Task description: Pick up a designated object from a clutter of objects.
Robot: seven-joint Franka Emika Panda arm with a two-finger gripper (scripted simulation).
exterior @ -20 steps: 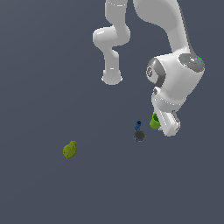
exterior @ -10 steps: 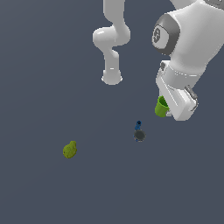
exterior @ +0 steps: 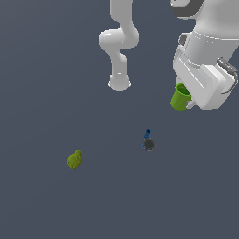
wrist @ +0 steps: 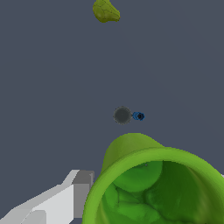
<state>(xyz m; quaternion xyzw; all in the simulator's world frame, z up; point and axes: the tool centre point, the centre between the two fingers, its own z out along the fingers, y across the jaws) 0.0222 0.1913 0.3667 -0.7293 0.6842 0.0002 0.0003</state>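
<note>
The lime-green cup [exterior: 179, 98] hangs well above the grey floor, held in my gripper [exterior: 186, 100] at the exterior view's upper right; only its right side is hidden by the white hand. In the wrist view the cup [wrist: 153, 183] fills the foreground, its hollow mouth facing the camera, with one white finger [wrist: 65, 199] against its side. The olive-yellow pear-shaped lump [exterior: 74, 159] lies on the floor at the exterior view's left; it also shows in the wrist view [wrist: 105, 11]. The blue and dark grey item [exterior: 148, 141] lies on the floor below the cup; the wrist view shows it too [wrist: 127, 115].
The white arm's base [exterior: 119, 83] stands on the floor at the back, with its links rising above it. The floor [exterior: 56, 70] is a flat dark grey surface with no edges in view.
The gripper has risen with the green cup, from just beside the blue and grey item to well above it. The pear lump and the blue and grey item have not moved.
</note>
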